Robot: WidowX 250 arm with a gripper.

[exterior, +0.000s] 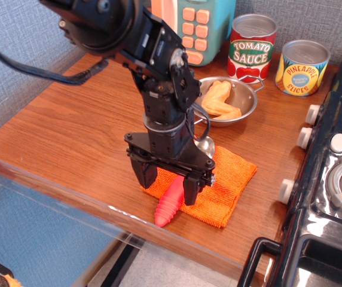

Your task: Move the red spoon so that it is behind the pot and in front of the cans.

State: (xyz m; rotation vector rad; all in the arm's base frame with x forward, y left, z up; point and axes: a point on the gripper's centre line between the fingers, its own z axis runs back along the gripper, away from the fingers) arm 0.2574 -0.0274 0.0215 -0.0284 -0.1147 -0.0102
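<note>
The red spoon lies on an orange cloth (228, 179) near the table's front edge. Its coral ribbed handle (167, 207) points toward the front and its metal bowl (205, 145) points back toward the pot. My gripper (168, 185) is low over the handle, open, with one finger on each side of it. The pot (247, 112) stands behind the cloth and holds a yellow toy chicken wing. The cans stand behind it: Tomato Sauce (252, 51) and Pineapple Slices (302, 69).
A teal and orange toy with buttons (195, 27) stands at the back beside the tomato can. A black toy stove (332, 179) with knobs borders the table on the right. The wooden table's front edge (69, 185) runs just below the cloth.
</note>
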